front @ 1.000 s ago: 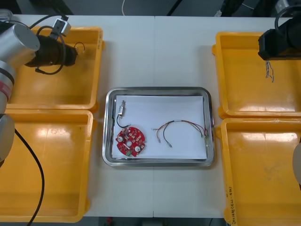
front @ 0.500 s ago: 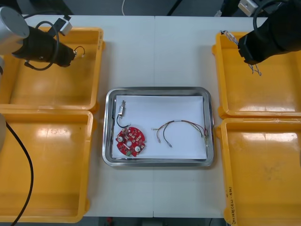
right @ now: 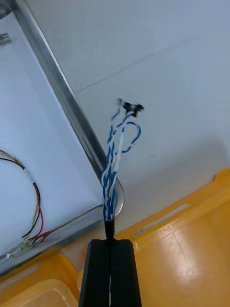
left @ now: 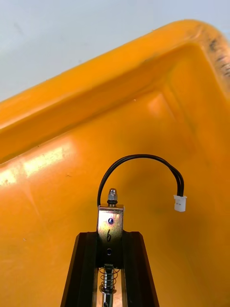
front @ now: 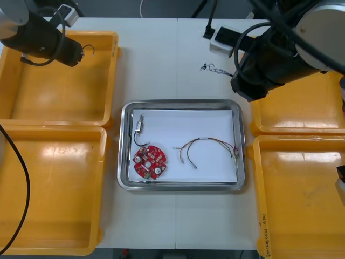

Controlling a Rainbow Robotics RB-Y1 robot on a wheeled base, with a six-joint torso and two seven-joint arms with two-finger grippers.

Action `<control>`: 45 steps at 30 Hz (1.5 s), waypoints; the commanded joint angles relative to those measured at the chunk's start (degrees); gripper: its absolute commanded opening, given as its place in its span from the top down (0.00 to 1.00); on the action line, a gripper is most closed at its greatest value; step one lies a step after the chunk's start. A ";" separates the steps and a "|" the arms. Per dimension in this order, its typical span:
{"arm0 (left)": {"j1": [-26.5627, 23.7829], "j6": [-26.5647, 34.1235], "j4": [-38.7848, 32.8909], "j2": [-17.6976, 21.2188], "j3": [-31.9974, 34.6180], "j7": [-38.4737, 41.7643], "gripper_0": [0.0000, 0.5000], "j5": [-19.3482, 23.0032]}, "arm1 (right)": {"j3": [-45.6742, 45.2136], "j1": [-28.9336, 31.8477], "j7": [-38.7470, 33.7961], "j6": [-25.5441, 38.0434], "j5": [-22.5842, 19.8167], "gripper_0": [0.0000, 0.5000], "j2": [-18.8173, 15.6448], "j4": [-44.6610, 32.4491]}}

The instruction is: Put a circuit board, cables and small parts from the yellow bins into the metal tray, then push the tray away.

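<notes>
Right gripper [right: 110, 242]: holds blue-white cable [right: 114, 158] over table [front: 178, 59], past tray [front: 180, 102] rim.
Left gripper [left: 110, 235]: holds metal part [left: 110, 223] above bin [front: 115, 65].
Tray: board [front: 150, 161], red-yellow cable [front: 207, 141], perhaps a second part [front: 140, 123].

My right gripper [right: 110, 242] is holding the twisted blue and white cable [right: 111, 168] near the metal tray's [front: 180, 102] corner. My left gripper [left: 110, 236] is holding a small metal part [left: 110, 218] over a yellow bin [left: 167, 120]. A red circuit board [front: 150, 161] is lying in the tray.
</notes>
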 commanded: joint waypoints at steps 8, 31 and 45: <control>4.22 9.95 -18.04 3.06 0.88 12.72 1.00 -1.54 | 12.37 0.06 2.60 0.17 3.02 1.00 2.81 0.21; 12.31 26.91 -41.16 3.06 0.26 25.29 1.00 -3.12 | 21.77 0.15 12.70 -15.44 8.73 1.00 4.75 14.62; 13.45 32.19 -46.70 2.18 0.18 27.84 1.00 -5.06 | 24.41 0.32 15.87 -20.53 10.49 1.00 4.57 21.65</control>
